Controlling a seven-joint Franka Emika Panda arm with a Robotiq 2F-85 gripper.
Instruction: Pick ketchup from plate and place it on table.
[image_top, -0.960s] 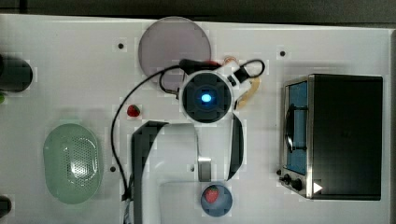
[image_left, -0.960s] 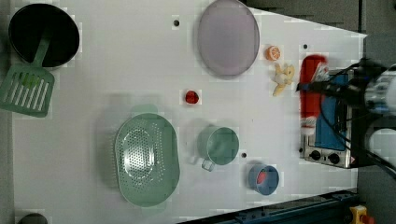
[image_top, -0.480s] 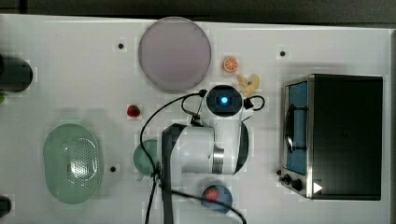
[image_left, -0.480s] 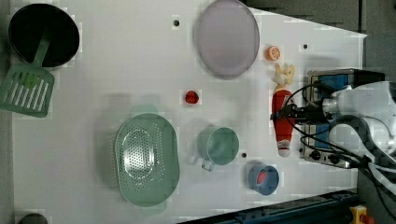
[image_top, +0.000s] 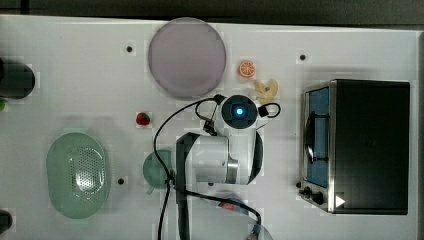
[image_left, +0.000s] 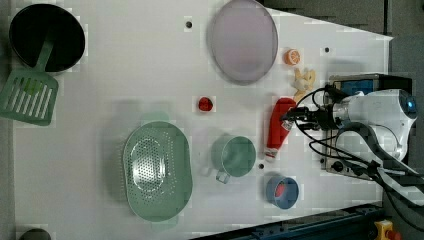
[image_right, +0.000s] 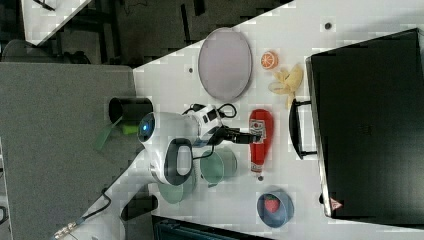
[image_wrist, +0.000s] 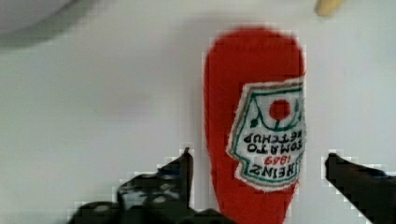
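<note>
The ketchup (image_left: 276, 126), a slim red bottle with a white label, lies flat on the white table (image_left: 125, 65) between the green mug and the oven. It also shows in the right view, ketchup (image_right: 260, 135). My gripper (image_left: 291, 118) sits low over the bottle's middle, open. In the wrist view the ketchup (image_wrist: 254, 116) lies between the two dark fingertips of the gripper (image_wrist: 257, 161), and bare table shows between the bottle and one fingertip. The mauve plate (image_top: 186, 57) stands apart, with nothing on it. In the top view the arm covers the bottle.
A black oven (image_top: 370, 145) stands close beside the bottle. A green mug (image_left: 235, 156), a blue dish with a strawberry (image_left: 282, 191), a green colander (image_top: 77, 175), a small red fruit (image_top: 143, 119), an orange slice (image_top: 246, 69) and a banana piece (image_top: 266, 90) lie around.
The gripper carried the ketchup away from the plate and down onto the table. Its jaws have opened off the bottle.
</note>
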